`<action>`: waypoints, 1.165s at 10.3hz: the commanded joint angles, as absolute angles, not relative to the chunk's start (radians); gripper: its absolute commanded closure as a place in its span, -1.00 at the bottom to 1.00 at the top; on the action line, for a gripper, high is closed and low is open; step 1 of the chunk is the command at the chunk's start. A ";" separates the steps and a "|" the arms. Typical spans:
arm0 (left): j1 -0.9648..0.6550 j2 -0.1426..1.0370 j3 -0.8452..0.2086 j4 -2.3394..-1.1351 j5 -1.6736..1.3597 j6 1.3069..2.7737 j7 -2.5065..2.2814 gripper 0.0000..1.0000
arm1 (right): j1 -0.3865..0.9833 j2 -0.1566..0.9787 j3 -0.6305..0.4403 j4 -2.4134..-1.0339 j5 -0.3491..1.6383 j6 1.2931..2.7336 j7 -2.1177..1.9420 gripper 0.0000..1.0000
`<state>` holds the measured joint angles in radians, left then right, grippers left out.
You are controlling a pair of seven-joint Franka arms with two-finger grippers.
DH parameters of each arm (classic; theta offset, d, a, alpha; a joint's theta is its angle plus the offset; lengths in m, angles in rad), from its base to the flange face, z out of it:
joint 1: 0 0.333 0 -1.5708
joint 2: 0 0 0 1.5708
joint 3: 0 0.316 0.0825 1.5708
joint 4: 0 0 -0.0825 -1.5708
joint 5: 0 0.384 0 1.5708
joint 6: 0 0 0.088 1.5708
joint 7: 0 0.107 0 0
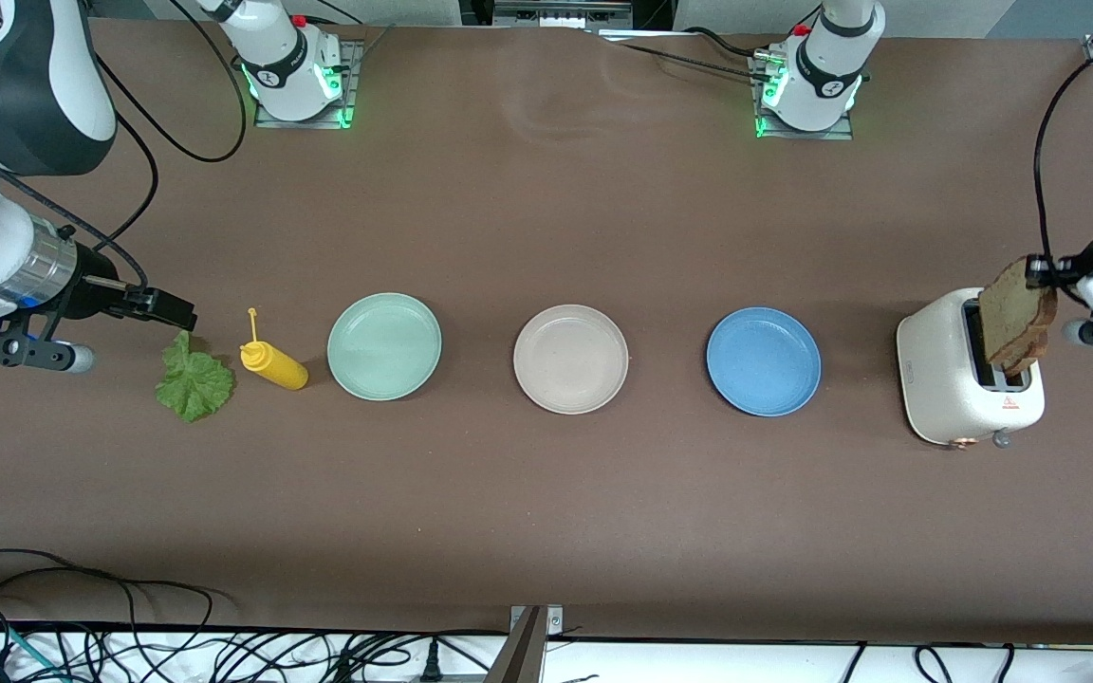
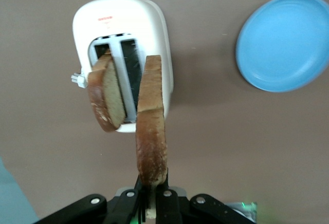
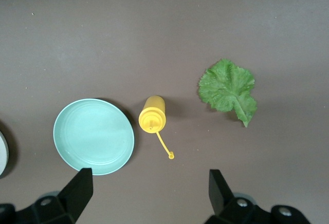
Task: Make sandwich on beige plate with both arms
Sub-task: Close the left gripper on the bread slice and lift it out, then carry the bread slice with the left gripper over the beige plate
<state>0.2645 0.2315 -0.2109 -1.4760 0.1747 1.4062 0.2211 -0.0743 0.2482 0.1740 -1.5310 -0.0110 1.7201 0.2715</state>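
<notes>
Left gripper (image 2: 152,203) is clamped on 1 toast (image 2: 151,131) over the toaster (image 1: 969,379); lift straight, then carry to the beige plate (image 1: 570,359). Right gripper (image 3: 149,190) hangs wide open, empty, over the lettuce (image 3: 227,89).

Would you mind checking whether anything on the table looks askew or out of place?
Only a little: the second toast slice leans crookedly out of the toaster slot, but the yellow mustard bottle stands upright between the lettuce leaf and the mint-green plate.
</notes>
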 commanded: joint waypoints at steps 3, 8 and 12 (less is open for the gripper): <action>0.256 0.248 -0.457 -1.382 0.186 1.324 0.154 1.00 | -0.084 0.259 0.181 -1.508 0.006 1.713 0.258 -1.00; 0.138 0.382 -0.540 -1.382 -0.022 1.393 0.046 1.00 | -0.084 0.259 0.181 -1.508 0.006 1.715 0.256 -1.00; 0.138 0.533 -0.537 -1.382 -0.369 1.530 0.020 1.00 | -0.084 0.261 0.181 -1.508 0.006 1.713 0.250 -1.00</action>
